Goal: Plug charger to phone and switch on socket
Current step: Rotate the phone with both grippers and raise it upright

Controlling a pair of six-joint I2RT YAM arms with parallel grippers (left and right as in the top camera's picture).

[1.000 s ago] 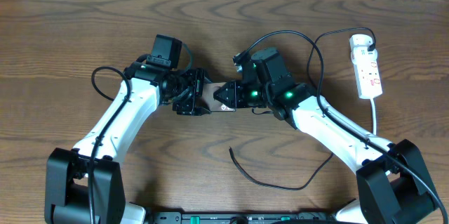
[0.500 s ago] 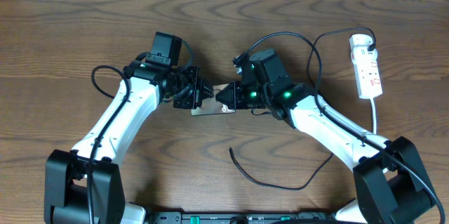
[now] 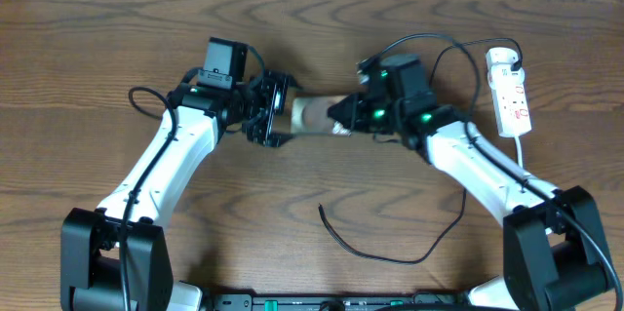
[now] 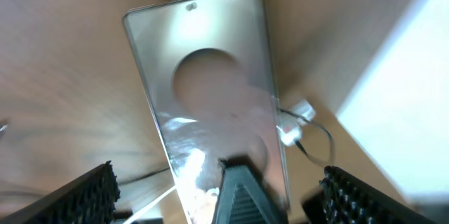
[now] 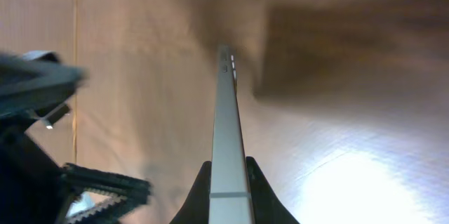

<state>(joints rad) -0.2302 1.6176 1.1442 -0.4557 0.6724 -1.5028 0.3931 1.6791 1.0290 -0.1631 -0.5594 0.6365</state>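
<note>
The phone [image 3: 314, 116] is held off the table between the two arms, a reflective slab with a circular mark in the left wrist view [image 4: 210, 90]. My right gripper [image 3: 343, 119] is shut on its right end; the right wrist view shows it edge-on [image 5: 224, 112] between the fingers [image 5: 228, 164]. My left gripper [image 3: 276, 111] is open, its fingers [image 4: 219, 169] spread on either side of the phone's left end. The charger [image 3: 380, 255] lies loose on the table near the front, its tip [image 3: 321, 209] free. The socket [image 3: 510, 92] lies at the far right.
The socket's white cord [image 3: 522, 165] runs toward the front past the right arm. Thick black robot cables [image 3: 136, 106] loop above the right arm [image 3: 434, 62] and beside the left arm. The table's back edge meets a white wall.
Both grippers and the phone have moved toward the back of the table, and the right gripper has drawn to the right. The phone still shows its face from above.
</note>
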